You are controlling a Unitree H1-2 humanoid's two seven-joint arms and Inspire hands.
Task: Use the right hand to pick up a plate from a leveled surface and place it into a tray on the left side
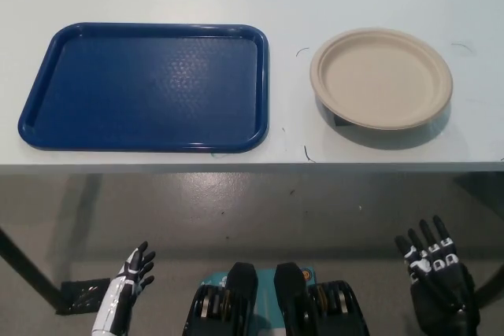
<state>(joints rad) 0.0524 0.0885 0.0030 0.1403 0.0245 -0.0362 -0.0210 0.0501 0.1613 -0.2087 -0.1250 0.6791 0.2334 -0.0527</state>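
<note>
A beige round plate sits on the right part of the pale table, raised slightly on something dark beneath it. A blue rectangular tray lies to its left, with nothing in it. My black right hand hangs below the table's front edge at the lower right, fingers spread and holding nothing. My white left hand rests at the lower left, also below the table edge, fingers apart.
The table's front edge runs across the middle of the view, with grey floor below it. A dark table leg slants at the lower left. Small dark marks dot the tabletop between tray and plate.
</note>
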